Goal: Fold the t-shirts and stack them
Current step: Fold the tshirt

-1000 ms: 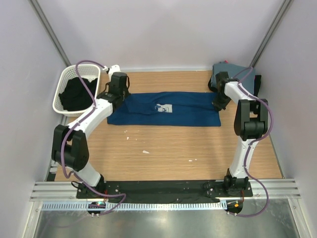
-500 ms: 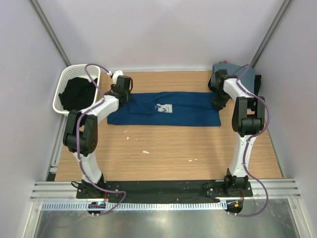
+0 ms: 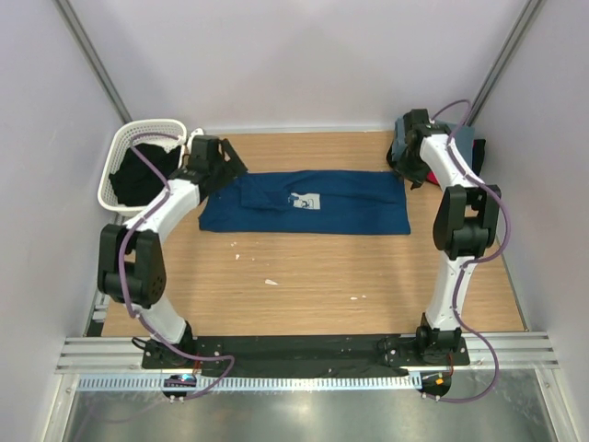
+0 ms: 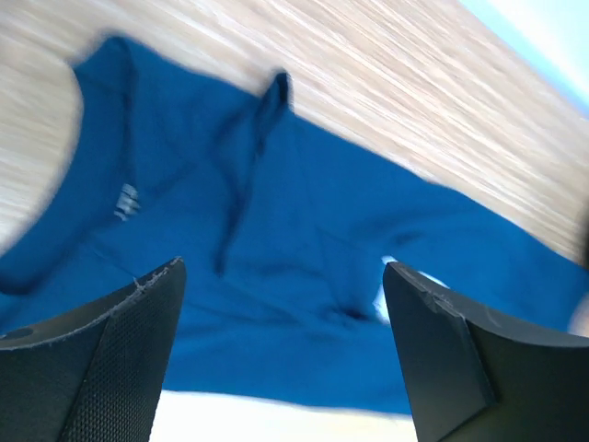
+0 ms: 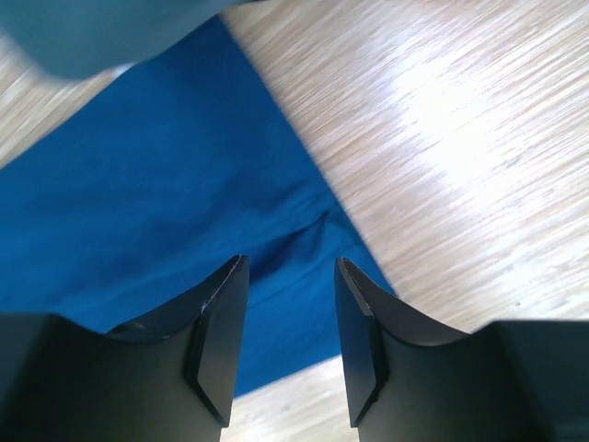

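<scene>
The navy blue t-shirt lies across the middle of the table as a long folded strip, its pale chest print facing up. My left gripper hovers open over the strip's left end, nothing between its fingers; blue cloth fills the left wrist view below them. My right gripper hangs open above the strip's right end, where the shirt's corner shows on the wood. A stack of folded t-shirts, grey on top with red peeking out, sits at the back right.
A white laundry basket holding dark cloth stands at the back left, just off the table's edge. Bare wooden tabletop stretches in front of the shirt. Grey walls close in on three sides.
Both grippers have opened and let go of the blue shirt. The left one has come down a little, the right one has moved toward the back stack. The shirt stays flat.
</scene>
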